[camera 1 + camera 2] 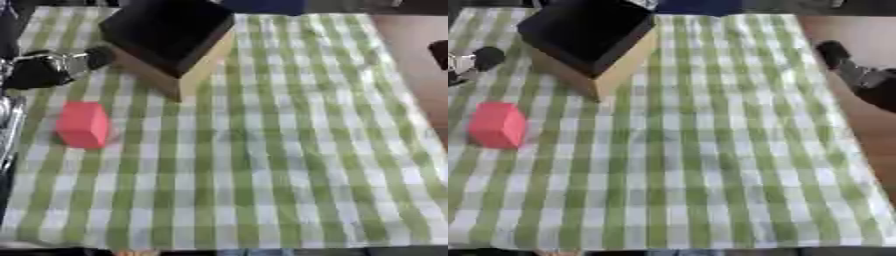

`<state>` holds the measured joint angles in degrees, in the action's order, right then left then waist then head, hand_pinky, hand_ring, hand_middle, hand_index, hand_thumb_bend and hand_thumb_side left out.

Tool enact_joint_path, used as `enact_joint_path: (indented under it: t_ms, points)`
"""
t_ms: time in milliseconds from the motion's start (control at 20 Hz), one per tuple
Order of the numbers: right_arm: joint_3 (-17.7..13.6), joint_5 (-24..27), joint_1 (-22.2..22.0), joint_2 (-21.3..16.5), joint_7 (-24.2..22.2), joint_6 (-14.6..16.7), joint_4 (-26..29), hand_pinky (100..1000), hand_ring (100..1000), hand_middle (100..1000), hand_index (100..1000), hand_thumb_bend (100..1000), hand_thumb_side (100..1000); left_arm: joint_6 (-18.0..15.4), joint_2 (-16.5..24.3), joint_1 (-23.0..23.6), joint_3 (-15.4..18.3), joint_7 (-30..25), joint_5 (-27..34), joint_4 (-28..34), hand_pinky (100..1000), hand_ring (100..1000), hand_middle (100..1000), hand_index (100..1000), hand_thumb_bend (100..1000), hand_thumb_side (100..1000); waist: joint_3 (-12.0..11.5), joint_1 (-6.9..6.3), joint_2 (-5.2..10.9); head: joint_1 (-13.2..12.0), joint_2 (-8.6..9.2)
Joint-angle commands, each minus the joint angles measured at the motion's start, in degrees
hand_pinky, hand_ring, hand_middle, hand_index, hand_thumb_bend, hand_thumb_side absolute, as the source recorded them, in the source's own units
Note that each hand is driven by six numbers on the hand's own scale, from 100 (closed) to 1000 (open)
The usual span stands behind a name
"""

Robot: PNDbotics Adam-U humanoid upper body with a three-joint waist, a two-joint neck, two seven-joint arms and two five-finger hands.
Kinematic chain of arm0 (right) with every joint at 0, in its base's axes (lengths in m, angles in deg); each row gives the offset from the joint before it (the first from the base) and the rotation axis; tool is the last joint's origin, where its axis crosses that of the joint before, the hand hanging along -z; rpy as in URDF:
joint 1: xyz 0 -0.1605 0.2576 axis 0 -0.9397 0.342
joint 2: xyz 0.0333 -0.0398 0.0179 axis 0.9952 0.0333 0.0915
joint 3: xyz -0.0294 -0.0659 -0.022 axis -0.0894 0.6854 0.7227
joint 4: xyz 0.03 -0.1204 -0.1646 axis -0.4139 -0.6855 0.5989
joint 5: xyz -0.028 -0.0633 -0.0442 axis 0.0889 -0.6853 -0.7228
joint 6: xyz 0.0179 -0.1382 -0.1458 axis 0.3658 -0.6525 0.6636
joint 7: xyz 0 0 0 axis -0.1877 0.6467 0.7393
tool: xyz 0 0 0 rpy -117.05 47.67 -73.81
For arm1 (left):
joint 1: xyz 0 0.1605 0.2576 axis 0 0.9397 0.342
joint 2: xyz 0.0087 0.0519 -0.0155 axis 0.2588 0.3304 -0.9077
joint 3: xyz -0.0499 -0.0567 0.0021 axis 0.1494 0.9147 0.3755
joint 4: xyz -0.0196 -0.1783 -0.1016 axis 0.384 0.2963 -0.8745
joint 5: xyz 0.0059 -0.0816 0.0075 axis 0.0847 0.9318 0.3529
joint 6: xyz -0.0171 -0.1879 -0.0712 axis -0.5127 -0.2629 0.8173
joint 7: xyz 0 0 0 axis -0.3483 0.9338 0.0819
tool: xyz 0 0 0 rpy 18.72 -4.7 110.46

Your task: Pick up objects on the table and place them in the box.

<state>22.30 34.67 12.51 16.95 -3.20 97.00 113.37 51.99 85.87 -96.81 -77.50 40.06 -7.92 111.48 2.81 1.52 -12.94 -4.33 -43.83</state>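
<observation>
A red block (pixel 83 125) lies on the green-and-white checked cloth near the left edge. The box (pixel 171 40), with pale wooden walls and a dark inside, stands at the back left with its mouth facing up; I see nothing in it. My left hand (pixel 48 69) hovers at the left edge, beyond the red block and just left of the box, with a finger reaching toward the box wall and nothing in it. My right hand (pixel 855 75) shows only in part at the right edge, off the cloth, far from both things.
The checked cloth (pixel 280 160) covers most of the table. A strip of bare brown table (pixel 859 135) runs along its right side. A metal edge (pixel 9 125) runs down the left border.
</observation>
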Motion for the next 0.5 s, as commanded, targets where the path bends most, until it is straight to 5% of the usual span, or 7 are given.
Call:
enact_joint_path:
  t_ms: [50, 500]
  points:
    - [-0.65, 0.42, 0.42, -0.82, -0.17, 0.09, 0.25, 774, 692, 748, 863, 629, 100, -0.08, 1.55, -0.67, 0.60, -0.78, -0.46, 0.45, 751, 745, 724, 783, 925, 451, 0.01, -0.08, 0.77, 0.04, -0.29]
    - [-0.67, 0.51, 0.42, -0.87, -0.17, 0.12, 0.24, 774, 692, 748, 870, 630, 100, -0.10, 1.80, -0.70, 0.75, -2.03, -1.01, 0.44, 751, 742, 719, 781, 919, 447, -0.12, -0.06, 0.80, 0.20, -0.29]
